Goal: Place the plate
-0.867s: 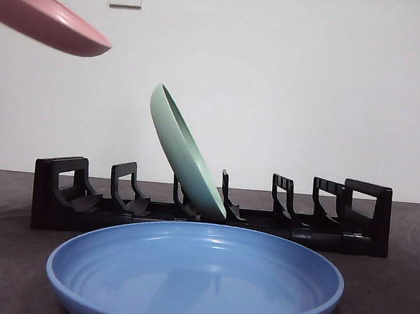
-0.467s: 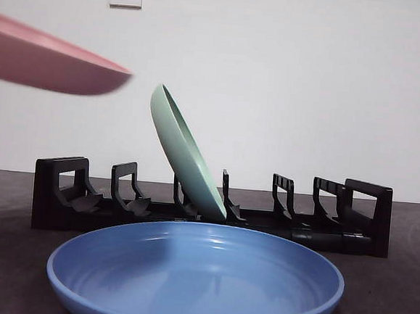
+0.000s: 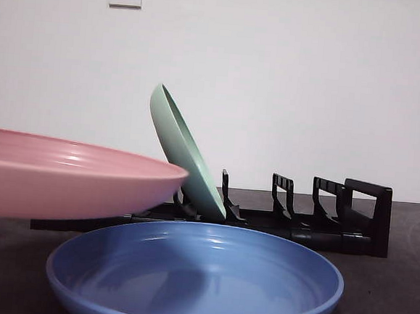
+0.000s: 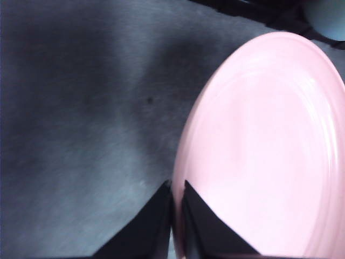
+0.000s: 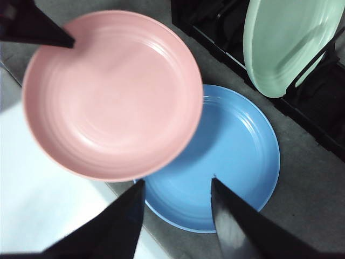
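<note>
The left tool [image 4: 177,186] is clamped on the rim of the pink plate [image 3: 63,178], its two black jaws pressed close with the plate's edge between them. The plate hangs nearly level in the air, low over the tabletop [image 3: 389,287], with its far edge overlapping the blue plate [image 3: 193,272] that lies flat in front. From the right wrist view the pink plate [image 5: 110,94] covers part of the blue plate's [image 5: 232,162] rim, though how much clearance lies between them is hard to judge from these angles. Behind stands the black rack [image 3: 321,224], with the green plate [image 3: 185,155] leaning in one of its middle slots. The right tool [image 5: 175,186] hovers above the scene, its jaws spread apart and empty.

The step in hand looks like carrying the pink plate over the blue plate to stack it on top. To do it well, the left arm should keep the rim grip firm, since a plate held by one edge will tend to sag or pivot. The pink plate should be lowered onto the blue plate before release.
</note>
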`<state>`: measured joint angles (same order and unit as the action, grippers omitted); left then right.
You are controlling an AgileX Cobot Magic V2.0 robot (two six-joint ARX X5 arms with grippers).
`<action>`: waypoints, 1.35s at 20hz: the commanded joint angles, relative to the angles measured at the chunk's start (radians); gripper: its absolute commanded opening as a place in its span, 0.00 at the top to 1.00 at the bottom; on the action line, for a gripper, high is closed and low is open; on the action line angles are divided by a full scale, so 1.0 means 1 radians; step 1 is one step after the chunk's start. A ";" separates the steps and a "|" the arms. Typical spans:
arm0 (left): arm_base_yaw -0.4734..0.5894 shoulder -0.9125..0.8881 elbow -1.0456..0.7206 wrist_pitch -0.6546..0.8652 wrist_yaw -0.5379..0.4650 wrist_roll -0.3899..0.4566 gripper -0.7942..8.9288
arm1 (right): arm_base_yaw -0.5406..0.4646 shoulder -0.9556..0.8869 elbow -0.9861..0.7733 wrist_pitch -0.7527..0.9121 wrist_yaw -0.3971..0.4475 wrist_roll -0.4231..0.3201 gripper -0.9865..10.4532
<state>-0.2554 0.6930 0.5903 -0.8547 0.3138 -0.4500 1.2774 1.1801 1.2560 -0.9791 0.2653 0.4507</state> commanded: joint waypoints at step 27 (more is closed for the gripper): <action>-0.361 0.523 -0.013 0.577 -0.100 -0.218 0.82 | 0.015 0.006 0.020 0.010 0.006 0.010 0.74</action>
<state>-0.6071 1.2049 0.5709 -0.2893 0.2131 -0.6632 1.2774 1.1801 1.2560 -0.9768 0.2657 0.4507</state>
